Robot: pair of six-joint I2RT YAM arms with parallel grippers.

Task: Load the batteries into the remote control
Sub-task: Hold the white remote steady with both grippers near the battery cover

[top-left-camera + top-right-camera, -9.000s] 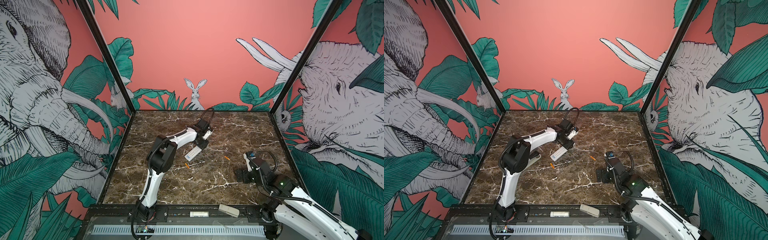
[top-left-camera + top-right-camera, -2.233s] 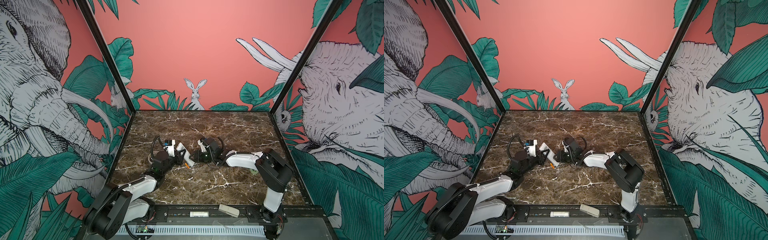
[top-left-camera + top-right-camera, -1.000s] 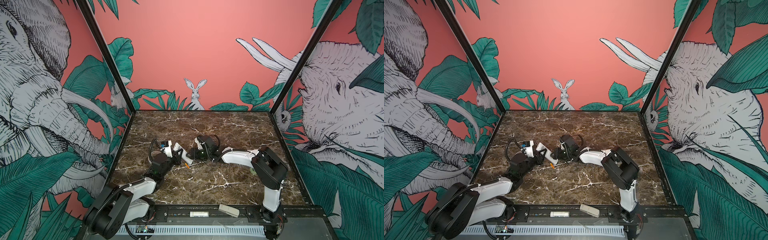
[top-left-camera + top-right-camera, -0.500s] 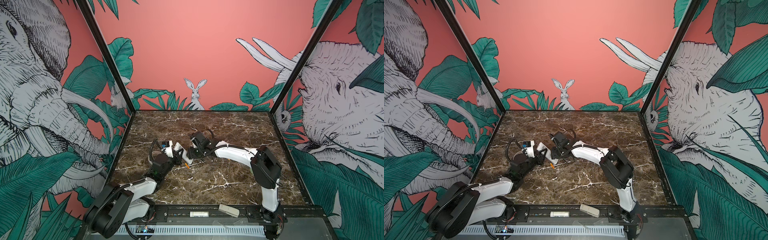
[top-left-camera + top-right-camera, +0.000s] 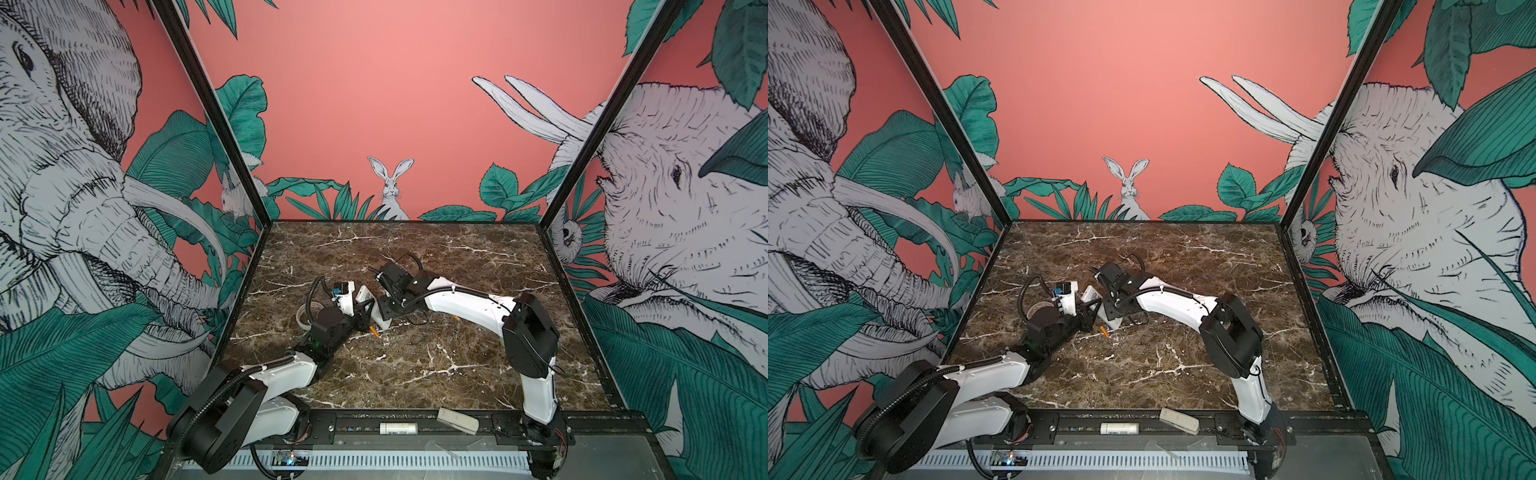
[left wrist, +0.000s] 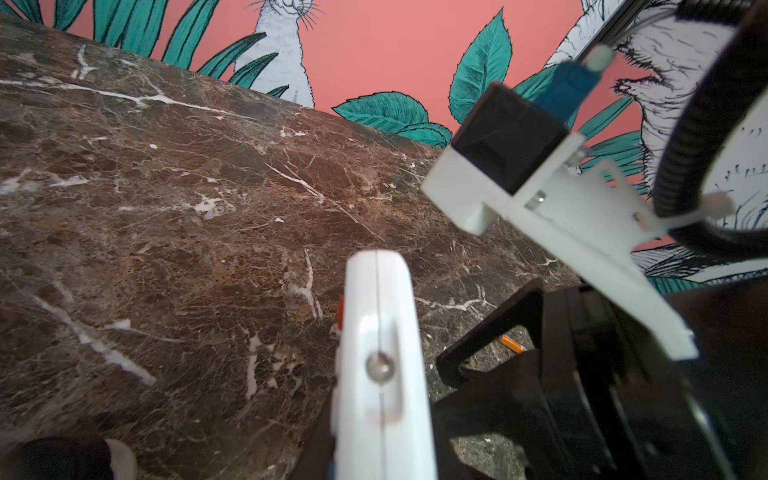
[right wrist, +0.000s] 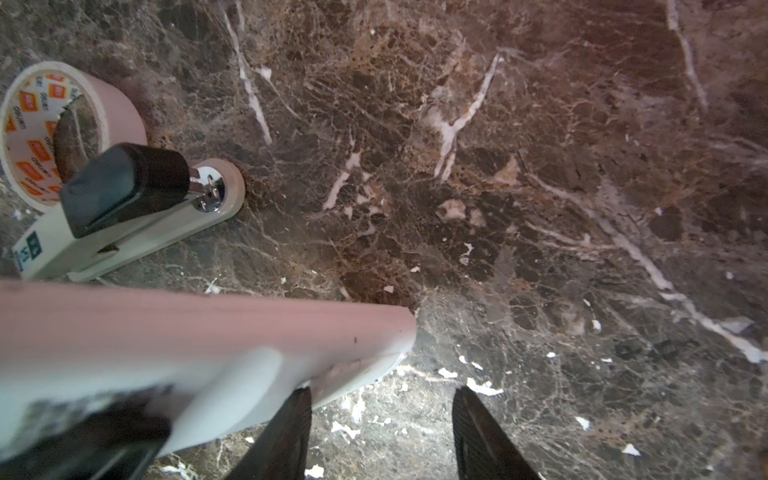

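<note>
Left hand (image 5: 367,310) clenches the remote control (image 6: 380,353); right hand (image 7: 382,434) released beside it; stapler (image 7: 124,199), tape roll (image 7: 120,112) and a battery (image 5: 1105,331) nearby.

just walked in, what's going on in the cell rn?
The left gripper holds the remote at a tilt over the table. The right gripper is open at one end of the remote, with nothing between its fingers. One battery lies on the table just in front of the grippers. The other battery lies beside the right arm. Neither is loaded yet.
</note>
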